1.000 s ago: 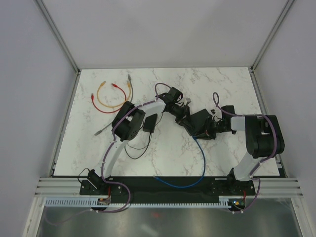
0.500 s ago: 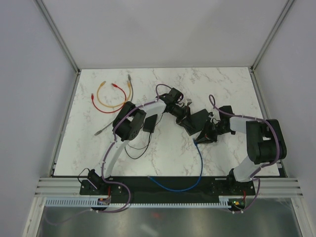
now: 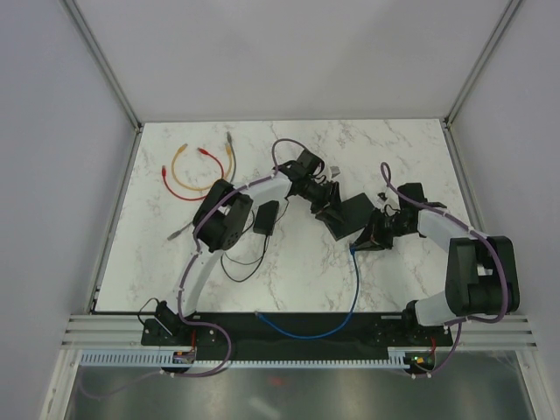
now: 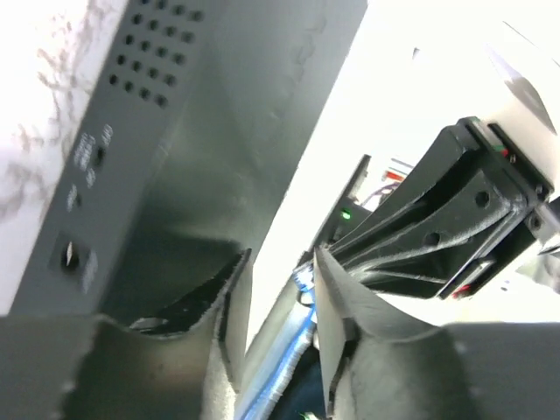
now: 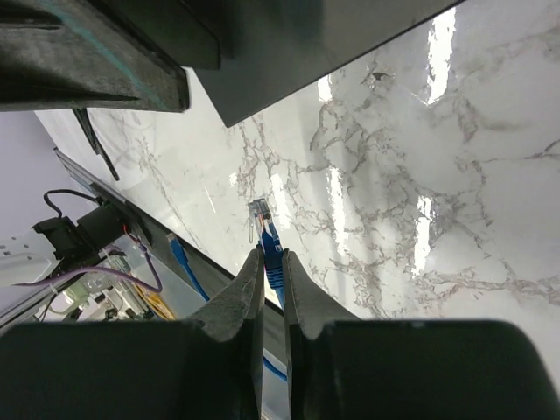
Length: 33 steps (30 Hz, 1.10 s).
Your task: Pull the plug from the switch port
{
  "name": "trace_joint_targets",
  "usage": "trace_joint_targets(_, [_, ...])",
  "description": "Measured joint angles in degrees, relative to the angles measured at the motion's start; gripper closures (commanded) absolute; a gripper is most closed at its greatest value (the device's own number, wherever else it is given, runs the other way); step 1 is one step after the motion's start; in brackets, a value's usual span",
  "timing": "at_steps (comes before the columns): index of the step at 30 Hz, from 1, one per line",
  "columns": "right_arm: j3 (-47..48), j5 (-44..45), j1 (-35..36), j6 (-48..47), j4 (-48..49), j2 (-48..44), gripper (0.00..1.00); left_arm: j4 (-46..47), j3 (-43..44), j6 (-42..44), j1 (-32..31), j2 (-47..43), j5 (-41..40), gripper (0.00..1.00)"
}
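Your right hand (image 5: 272, 255) pinches the clear-tipped blue plug (image 5: 262, 223), apart from the flat black switch box (image 3: 354, 213); drag from its blue cable (image 3: 358, 284) could tug it loose.

I can read nothing for certain. My left wrist camera shows a few lines of small pale print (image 4: 98, 144) on the side of the switch (image 4: 219, 131), too blurred for me to make out any word.
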Motion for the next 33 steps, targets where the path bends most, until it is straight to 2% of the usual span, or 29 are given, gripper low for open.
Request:
trace_joint_targets(4, [2.6,0.0,-0.2,-0.2,-2.2,-0.3,1.00,0.5,-4.7,4.9,1.0,-7.4,-4.7,0.43])
trace_joint_targets(6, [4.9,0.2,-0.2,-0.2,-3.8,-0.3,1.00,2.6,-9.2,7.4,1.6,-13.4,-6.4,0.33])
trace_joint_targets(12, [15.3,0.0,-0.2,0.9,-6.9,0.3,1.00,12.3,-24.2,11.6,2.5,-33.5,-6.2,0.22])
trace_joint_targets(16, [21.2,-0.3,0.2,2.9,-6.9,1.8,1.00,16.5,-27.9,14.9,0.8,-38.6,-2.4,0.21])
trace_joint_targets(22, [27.0,-0.3,1.6,7.3,-7.7,2.4,1.00,12.8,-30.2,20.3,-3.8,-38.7,-1.8,0.21])
trace_joint_targets(29, [33.7,-1.0,2.8,12.0,-7.9,2.3,1.00,5.6,-30.2,28.0,-8.9,-38.7,-7.1,0.21])
trace_joint_targets(33, [35.1,-1.6,3.5,13.3,-8.2,2.3,1.00,2.2,-30.1,30.5,-10.3,-38.5,-11.8,0.28])
